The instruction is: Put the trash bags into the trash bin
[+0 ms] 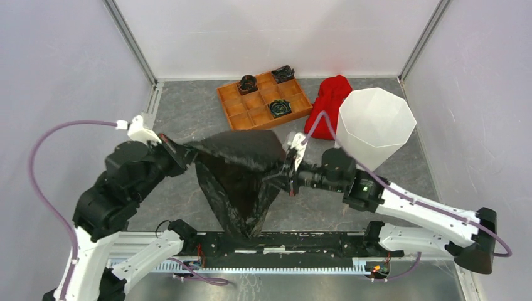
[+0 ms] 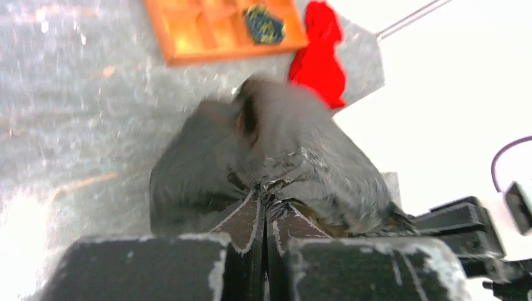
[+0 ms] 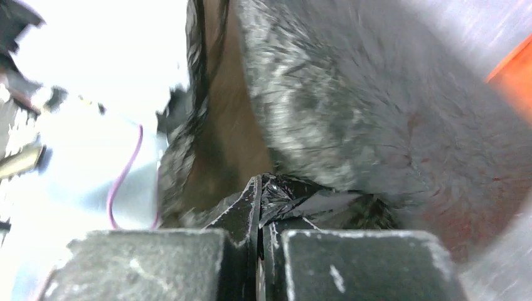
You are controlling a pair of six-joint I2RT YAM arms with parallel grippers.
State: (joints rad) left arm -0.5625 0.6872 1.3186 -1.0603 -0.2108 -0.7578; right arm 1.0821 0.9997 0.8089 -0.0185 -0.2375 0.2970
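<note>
The black trash bag hangs spread between my two grippers above the table's middle, its lower end drooping toward the near edge. My left gripper is shut on its left edge; my right gripper is shut on its right edge. In the left wrist view the bag bulges just past the shut gripper. In the right wrist view the bag fills the middle and right of the frame beyond the shut gripper. The white trash bin stands upright at the right, beyond my right gripper, open and apart from the bag.
An orange-brown compartment tray lies at the back centre, holding three dark rolled bundles. A red cloth lies between the tray and the bin; it also shows in the left wrist view. White walls enclose the table.
</note>
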